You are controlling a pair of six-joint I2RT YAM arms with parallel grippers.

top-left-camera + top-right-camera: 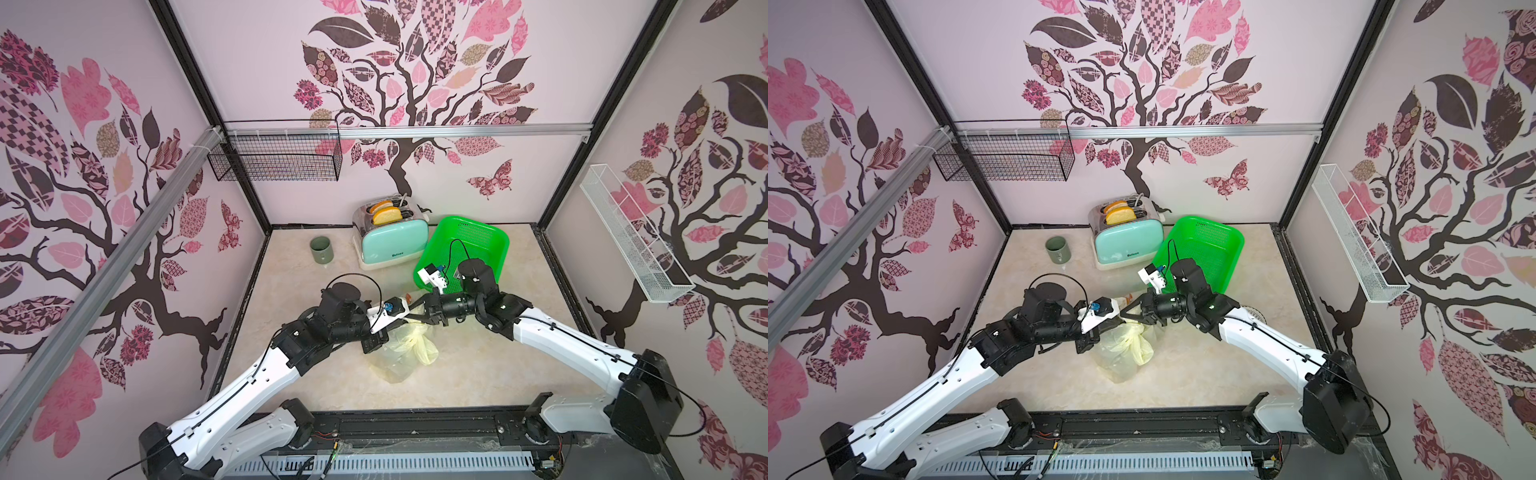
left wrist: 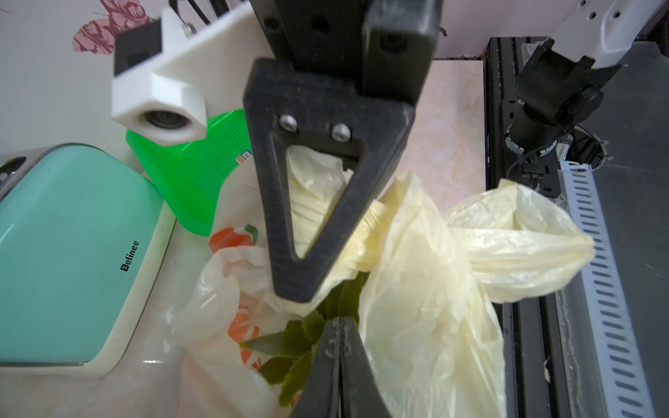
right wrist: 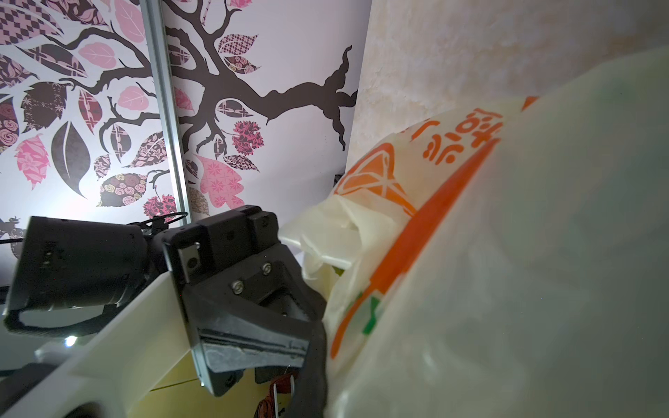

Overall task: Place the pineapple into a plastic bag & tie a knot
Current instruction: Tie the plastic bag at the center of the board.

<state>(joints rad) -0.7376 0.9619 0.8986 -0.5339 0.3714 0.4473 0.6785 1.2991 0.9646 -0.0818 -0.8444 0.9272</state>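
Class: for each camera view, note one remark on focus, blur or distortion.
In both top views, the wide-angle lens splays the black corner posts; in the left wrist view, the thin pale-yellow plastic bag is crisp; in the right wrist view, it looms blurred, the wall decal sharp.

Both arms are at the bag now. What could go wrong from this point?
1. The pineapple leaves show at the mouth of the plastic bag; tightening may trap them or pierce the thin film.
2. The right end effector pinches the twisted handles; a hard pull could tear them or let them slip.
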